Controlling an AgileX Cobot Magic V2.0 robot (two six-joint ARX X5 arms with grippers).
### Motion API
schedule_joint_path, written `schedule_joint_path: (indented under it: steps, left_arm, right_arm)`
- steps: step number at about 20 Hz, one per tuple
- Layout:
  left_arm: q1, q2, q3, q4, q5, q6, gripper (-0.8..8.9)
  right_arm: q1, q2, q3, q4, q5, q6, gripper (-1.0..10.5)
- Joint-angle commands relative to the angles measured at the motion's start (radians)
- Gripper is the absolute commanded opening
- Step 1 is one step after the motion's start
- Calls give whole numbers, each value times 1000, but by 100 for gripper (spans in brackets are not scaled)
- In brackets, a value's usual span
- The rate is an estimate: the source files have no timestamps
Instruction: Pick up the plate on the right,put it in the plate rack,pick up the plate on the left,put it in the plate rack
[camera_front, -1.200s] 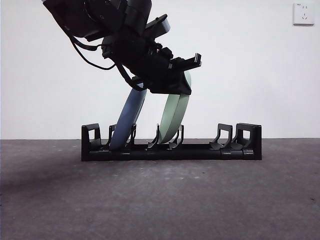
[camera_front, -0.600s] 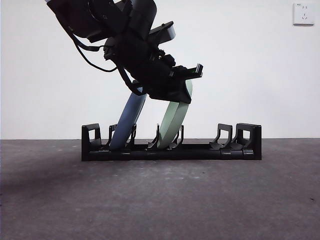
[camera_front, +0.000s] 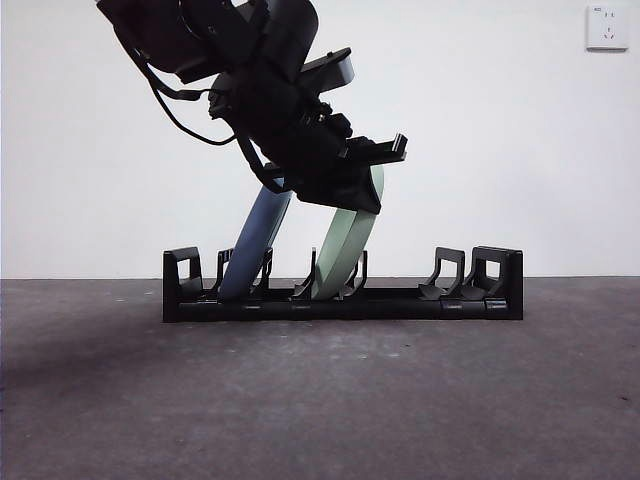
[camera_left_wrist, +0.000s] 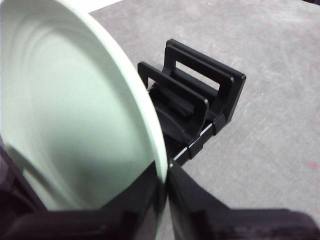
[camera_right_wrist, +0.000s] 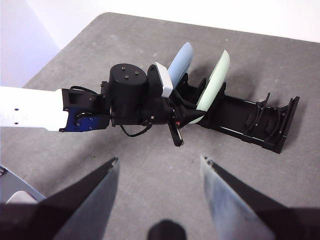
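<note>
The black plate rack (camera_front: 400, 300) lies across the table. A blue plate (camera_front: 255, 245) leans in its left slots. A pale green plate (camera_front: 345, 250) leans rightward in the middle slots, its lower edge down in the rack. My left gripper (camera_front: 355, 195) comes in from the upper left and is shut on the green plate's upper rim. In the left wrist view that rim (camera_left_wrist: 75, 110) sits pinched between the jaws (camera_left_wrist: 165, 200), with the rack's empty end (camera_left_wrist: 200, 100) beyond. My right gripper (camera_right_wrist: 160, 170) hangs open high above, looking down on both plates (camera_right_wrist: 216, 80).
The rack's right-hand slots (camera_front: 450, 275) hold nothing. A white wall socket (camera_front: 607, 27) sits at the top right of the back wall. Grey tabletop (camera_front: 320, 400) spreads in front of the rack. The left arm (camera_right_wrist: 130, 100) lies over the rack's left end.
My left gripper has sunk a little, and the green plate it holds has tipped further rightward in its slot. The blue plate and the rack stayed still.
</note>
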Motion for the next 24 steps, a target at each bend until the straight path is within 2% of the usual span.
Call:
schedule_joint_path:
  steps: [1,16,20,24]
  left_arm:
    - [0,27,-19,-48,-6,-26,153]
    - [-18,-111,-19,-143,23,-30,167]
    - [-43,-190,-19,-227,78,-35,166]
    - [-76,-296,-19,-367,80,-34,164]
  right_arm:
    - [1,2,-5,4,-1,-7,282]
    - [1,8,-5,3,0,-7,282]
    - [1,16,-5,5,-1,-7,282]
    - [1,29,-5,-1,-1,-8,282]
